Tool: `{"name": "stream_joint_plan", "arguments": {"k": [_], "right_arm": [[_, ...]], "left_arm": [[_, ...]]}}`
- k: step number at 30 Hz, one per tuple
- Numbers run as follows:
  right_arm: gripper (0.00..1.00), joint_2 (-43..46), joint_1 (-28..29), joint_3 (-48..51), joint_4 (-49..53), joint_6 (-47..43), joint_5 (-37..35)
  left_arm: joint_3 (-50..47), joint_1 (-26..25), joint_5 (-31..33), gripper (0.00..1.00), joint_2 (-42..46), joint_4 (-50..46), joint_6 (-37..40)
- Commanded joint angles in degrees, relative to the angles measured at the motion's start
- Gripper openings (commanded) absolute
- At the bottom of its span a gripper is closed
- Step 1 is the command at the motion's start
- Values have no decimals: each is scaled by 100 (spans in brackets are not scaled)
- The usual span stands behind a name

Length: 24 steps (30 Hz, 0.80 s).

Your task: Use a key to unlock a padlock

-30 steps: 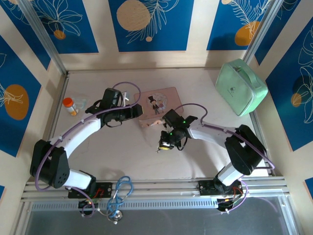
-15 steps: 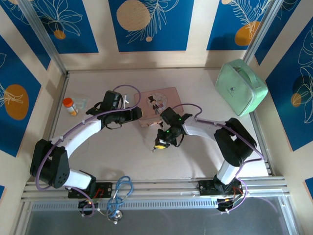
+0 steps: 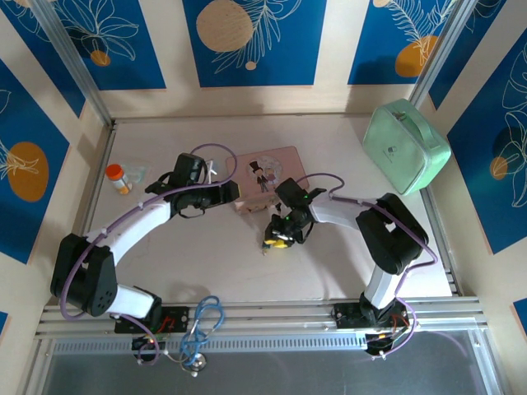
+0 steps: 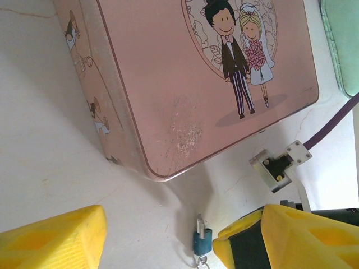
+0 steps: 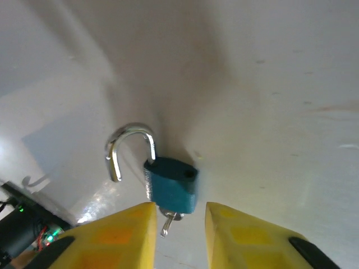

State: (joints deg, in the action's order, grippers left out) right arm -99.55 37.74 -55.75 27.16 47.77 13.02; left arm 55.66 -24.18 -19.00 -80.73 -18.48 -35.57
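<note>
Padlock (image 5: pixel 171 182): teal, shackle (image 5: pixel 126 147) open, key (image 5: pixel 166 224) in base, on surface (image 5: pixel 269 84). Right tool (image 5: pixel 179 216): slightly apart astride key. Left tool (image 4: pixel 160 238): wide apart, empty

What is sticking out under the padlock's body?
A small silvery key sticks out of the bottom of the padlock, in the gap between the fingers of the right gripper. Its blade is hidden inside the body.
</note>
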Motion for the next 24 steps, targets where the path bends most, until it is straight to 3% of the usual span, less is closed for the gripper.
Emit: {"name": "stream_joint_plan", "arguments": {"k": [1,11,13,16,20,22,24], "right_arm": [[33,360,10,-178,672,-145,-468],[42,2743,144,-526,1899,-354,-2356],[48,3374,142,-388,1874,-403,-2759],[62,4262,65,-19,1592,-561,-3200],[78,5221,-150,855,951,-386,-3983],[79,5685,-226,1492,493,-304,-4454],[81,6295,-365,2127,-58,-483,-5105]], "left_arm": [[8,9,-2,72,87,-55,141],[800,304,576,74,627,-880,754],[1000,331,874,77,814,-931,956],[1153,340,1730,81,1113,-832,1396],[390,346,4047,91,1507,-18,2038],[-188,351,4546,96,1570,569,2779],[-777,361,4841,93,1479,969,3112]]}}
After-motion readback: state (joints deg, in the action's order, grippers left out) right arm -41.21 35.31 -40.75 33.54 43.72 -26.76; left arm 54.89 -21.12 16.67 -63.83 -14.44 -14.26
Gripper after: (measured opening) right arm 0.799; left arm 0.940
